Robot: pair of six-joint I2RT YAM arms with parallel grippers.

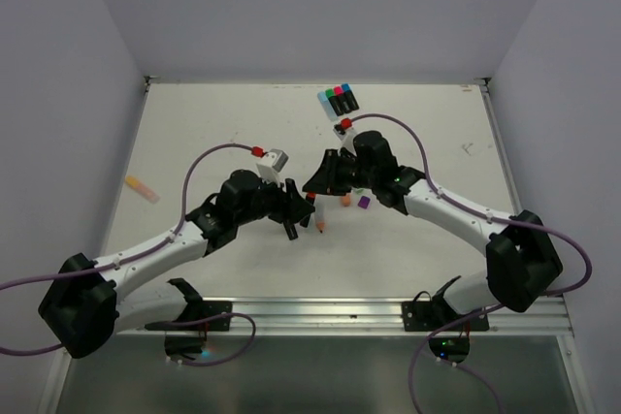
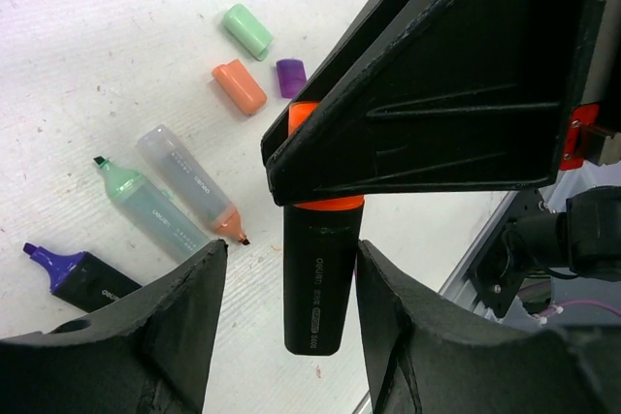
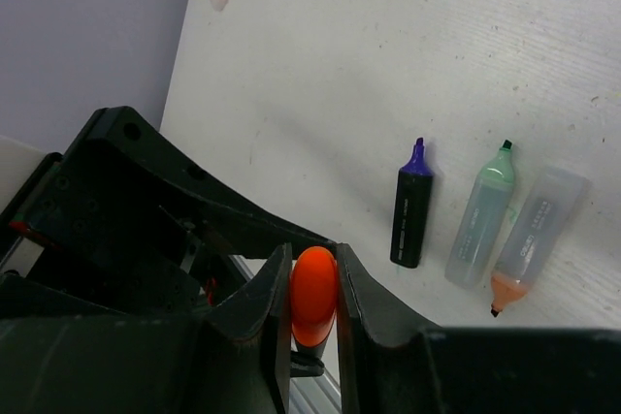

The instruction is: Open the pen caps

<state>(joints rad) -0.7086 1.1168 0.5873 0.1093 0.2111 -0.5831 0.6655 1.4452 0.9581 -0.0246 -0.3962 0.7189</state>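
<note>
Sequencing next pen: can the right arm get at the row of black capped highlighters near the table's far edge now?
Probably not yet. The right gripper is shut on the bright orange plastic cap; the row of black capped highlighters lies in the open just beyond its wrist.

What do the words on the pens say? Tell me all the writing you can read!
Nothing can be read for sure.
Black pen under the orange cap: white print, too blurred.
Clear pen with an orange tip: grey print, too small.
Pale green pen: faint print, too small.
Purple-tipped pen: white print, too small.
</note>
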